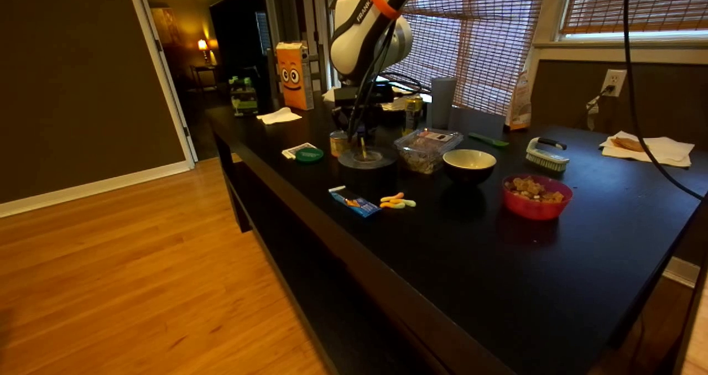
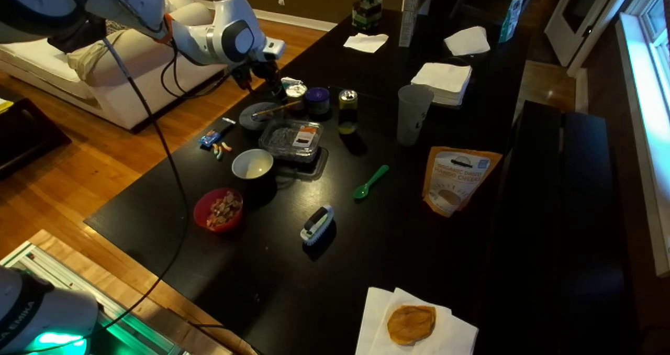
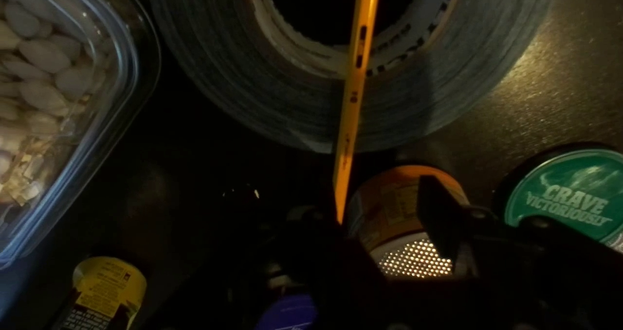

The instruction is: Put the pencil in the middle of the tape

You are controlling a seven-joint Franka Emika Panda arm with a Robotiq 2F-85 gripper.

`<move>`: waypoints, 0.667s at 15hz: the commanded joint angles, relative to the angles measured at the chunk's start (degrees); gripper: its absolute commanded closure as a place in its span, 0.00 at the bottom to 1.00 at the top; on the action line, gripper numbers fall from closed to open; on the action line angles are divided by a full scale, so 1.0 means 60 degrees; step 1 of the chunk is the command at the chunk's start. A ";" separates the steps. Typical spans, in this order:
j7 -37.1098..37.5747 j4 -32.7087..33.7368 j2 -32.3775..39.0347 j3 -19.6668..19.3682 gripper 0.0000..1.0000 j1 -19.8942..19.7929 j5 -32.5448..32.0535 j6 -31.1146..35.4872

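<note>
The pencil (image 3: 357, 77) is a thin yellow stick in the wrist view. It lies across the grey tape roll (image 3: 272, 91), over its dark hollow centre, with one end reaching past the rim toward my gripper (image 3: 382, 201). The tape shows in both exterior views (image 1: 354, 162) (image 2: 248, 118). The pencil also shows there (image 1: 363, 148) (image 2: 277, 109), slanting over the roll. My gripper's dark fingers stand apart with a can visible between them. The pencil's near end is beside the left finger. Whether it touches that finger is too dark to tell.
An orange-labelled can (image 3: 399, 203) stands under the fingers, with a purple-lidded jar (image 2: 317, 98) beside it. A clear plastic box (image 1: 428, 148), a pale-lined bowl (image 1: 470, 162) and a green lid (image 1: 308, 154) surround the tape. A blue packet (image 1: 354, 201) lies near the table edge.
</note>
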 commanded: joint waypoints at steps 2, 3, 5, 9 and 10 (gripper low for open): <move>0.0433 0.0372 0.0260 -0.0130 0.60 -0.0046 -0.0248 -0.0253; 0.0465 0.0383 0.0285 -0.0160 0.64 -0.0042 -0.0266 -0.0241; 0.0426 0.0411 0.0327 -0.0114 0.62 -0.0096 -0.0235 -0.0220; 0.0435 0.0476 0.0436 -0.0106 0.59 -0.0147 -0.0215 -0.0214; 0.0426 0.0495 0.0458 -0.0087 0.62 -0.0166 -0.0199 -0.0217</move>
